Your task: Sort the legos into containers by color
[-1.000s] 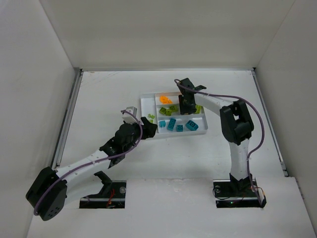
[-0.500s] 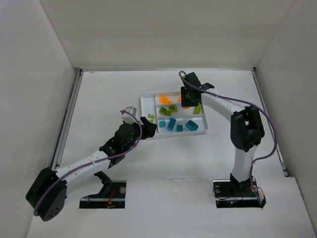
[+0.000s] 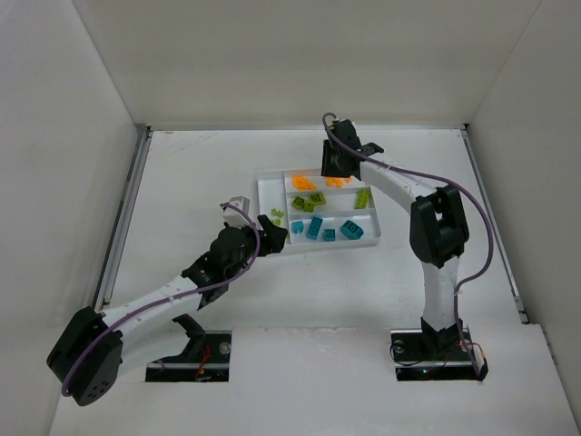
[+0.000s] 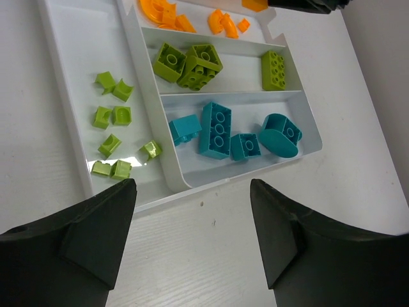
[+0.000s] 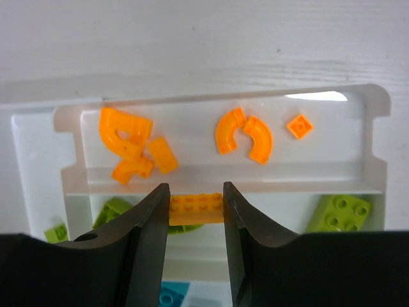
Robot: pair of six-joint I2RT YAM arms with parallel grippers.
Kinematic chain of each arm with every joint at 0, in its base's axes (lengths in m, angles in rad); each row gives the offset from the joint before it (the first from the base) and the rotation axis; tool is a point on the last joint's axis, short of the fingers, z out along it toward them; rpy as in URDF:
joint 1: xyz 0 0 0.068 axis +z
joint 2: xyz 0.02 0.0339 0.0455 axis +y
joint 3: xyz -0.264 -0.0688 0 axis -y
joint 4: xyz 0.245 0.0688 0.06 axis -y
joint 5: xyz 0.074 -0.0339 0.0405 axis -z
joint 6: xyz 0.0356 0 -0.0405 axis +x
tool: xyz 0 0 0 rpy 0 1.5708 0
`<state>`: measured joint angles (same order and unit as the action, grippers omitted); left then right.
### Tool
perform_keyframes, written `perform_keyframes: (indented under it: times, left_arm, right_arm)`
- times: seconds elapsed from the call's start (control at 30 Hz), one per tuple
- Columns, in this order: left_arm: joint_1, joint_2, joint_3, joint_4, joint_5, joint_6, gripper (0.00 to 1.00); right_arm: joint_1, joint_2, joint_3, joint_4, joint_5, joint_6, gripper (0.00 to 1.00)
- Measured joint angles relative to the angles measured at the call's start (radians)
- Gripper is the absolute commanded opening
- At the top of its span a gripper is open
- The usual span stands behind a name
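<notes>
The white tray holds sorted legos: orange pieces in the far long section, lime green bricks in the middle one, teal bricks in the near one, and small green pieces in the narrow left section. My right gripper is shut on an orange brick and holds it above the tray's far side, over the divider between the orange and green sections. My left gripper is open and empty, over the table just before the tray's near left corner.
White walls enclose the table on three sides. A metal rail runs along the left edge. The right arm reaches over the tray's right end.
My right gripper has moved with the orange brick from over the green section toward the far side of the tray. The left arm has not moved.
</notes>
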<state>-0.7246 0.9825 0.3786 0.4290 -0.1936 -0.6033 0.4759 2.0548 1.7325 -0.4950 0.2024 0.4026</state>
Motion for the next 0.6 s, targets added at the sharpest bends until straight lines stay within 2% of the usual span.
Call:
perform_keyframes:
  times: [0.17,0.27,0.3,0.4,0.5,0.6]
  left_arm:
    - [0.000,-0.042,-0.014,-0.025,-0.029,-0.002,0.85]
    - [0.004,-0.079,-0.018,-0.036,-0.058,-0.004,0.91]
    - [0.006,-0.092,-0.019,-0.042,-0.069,-0.004,0.99]
    - [0.010,-0.124,-0.019,-0.066,-0.097,-0.008,1.00]
    - [0.019,-0.150,-0.019,-0.100,-0.121,-0.008,1.00]
    - [0.035,-0.182,-0.019,-0.153,-0.149,-0.018,1.00]
  right_arm:
    - [-0.011,0.082,0.023,0.034,0.011,0.030,0.43]
    - [-0.018,0.104,0.023,0.036,0.012,0.043,0.61]
    - [-0.020,0.106,0.023,0.038,0.014,0.046,0.65]
    - [-0.026,0.101,0.021,0.067,0.014,0.050,0.76]
    - [-0.027,0.066,-0.026,0.117,0.013,0.051,0.78]
    - [-0.027,-0.037,-0.150,0.167,0.017,0.051,0.82]
